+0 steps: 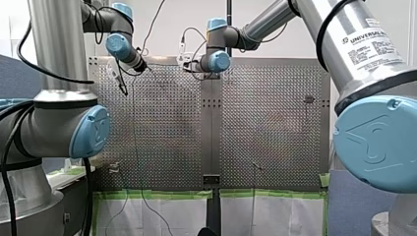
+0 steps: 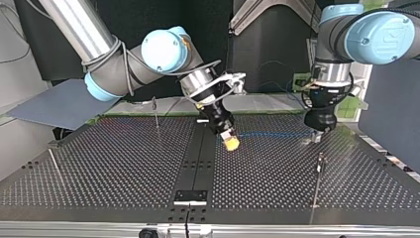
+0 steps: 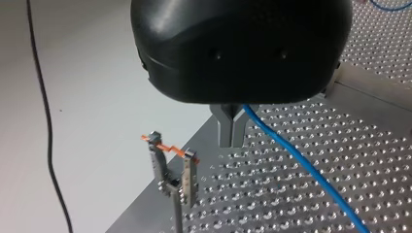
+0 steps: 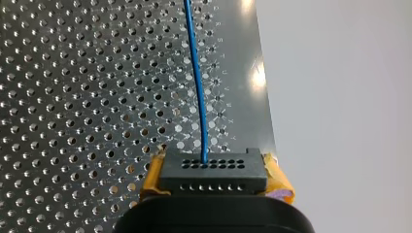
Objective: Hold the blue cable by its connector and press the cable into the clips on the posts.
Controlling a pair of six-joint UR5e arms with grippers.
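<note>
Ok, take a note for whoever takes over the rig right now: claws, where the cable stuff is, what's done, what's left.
Claws: left claw shut on the blue cable, low over the perforated table; right claw, yellow pads, shut on the black connector.
Things: the cable runs from one claw to the other; a clip post stands beside the left claw, no cable in it.
Done: cable and connector gripped.
Left: press the cable into the clips; none seen holding it.

I count two grippers, my left gripper [image 2: 317, 133] and my right gripper [image 2: 231, 144]; one blue cable [image 4: 197, 82]; one black connector [image 4: 214, 171]; three posts [image 2: 156, 113] that I can make out, two at the centre strip's [image 2: 195, 158] left in the top view, one at its right; one orange clip [image 3: 165, 145]; two perforated plates [image 2: 114, 163], one on either side of that strip.
</note>
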